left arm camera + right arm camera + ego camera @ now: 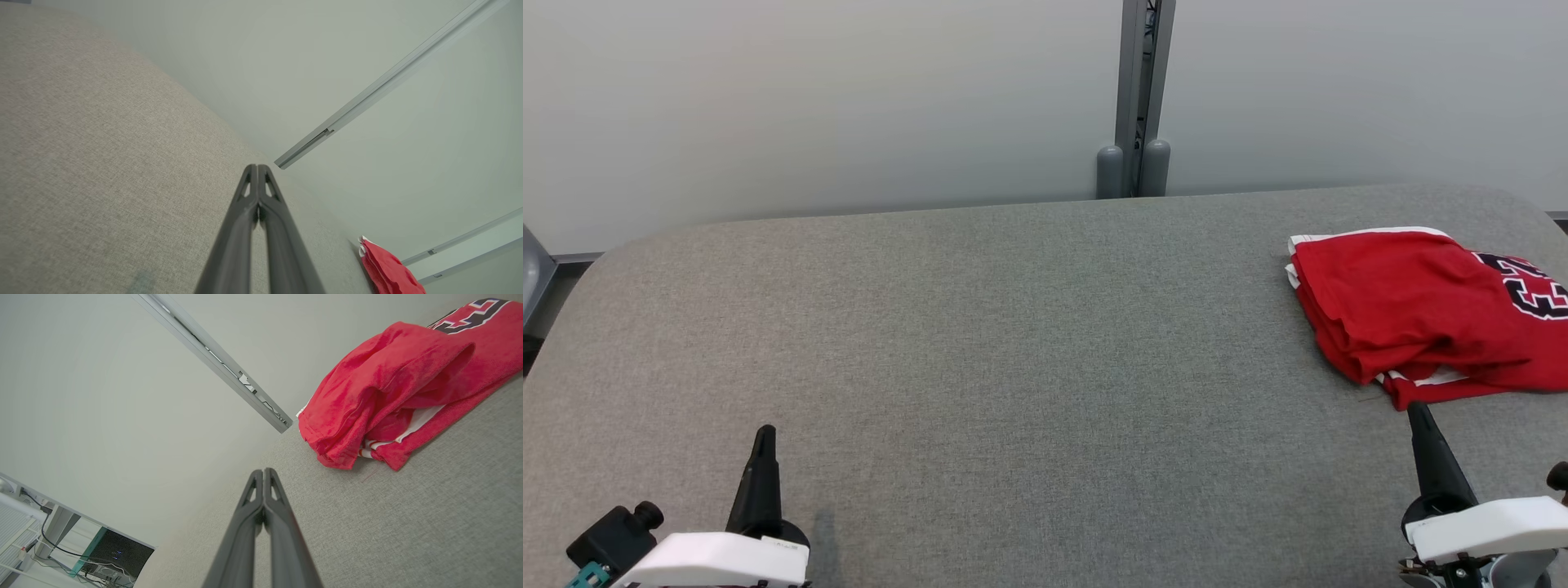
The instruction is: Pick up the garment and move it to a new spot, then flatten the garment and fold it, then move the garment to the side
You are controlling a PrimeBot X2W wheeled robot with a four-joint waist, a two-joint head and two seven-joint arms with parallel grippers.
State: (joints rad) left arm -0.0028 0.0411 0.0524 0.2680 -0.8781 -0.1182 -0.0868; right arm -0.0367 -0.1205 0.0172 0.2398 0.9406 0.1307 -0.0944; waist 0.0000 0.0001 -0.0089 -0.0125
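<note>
The garment [1413,314], a red jersey with white trim and dark numerals, lies folded in uneven layers on the grey table [1013,343] at the right edge of the frame. The left end effector [765,434], at the lower left, has its fingers pressed together and holds nothing. The right end effector [1418,412], at the lower right, is near the garment but apart from it, with fingers pressed together and nothing held.

We find both tools of like build. The left tool [765,433] has two long dark fingers [239,237] tapering to slim tips, each with a triangular cut-out near the tip. A black collar joins it to a smooth white left casing [719,559]. Beside that sits a black block [609,543] with a round knob and a teal part [584,578] at its foot. The right tool [1415,408] matches it, with a white right casing [1490,527] above grey metal fittings [1462,572] and a black knob [1560,475].
</note>
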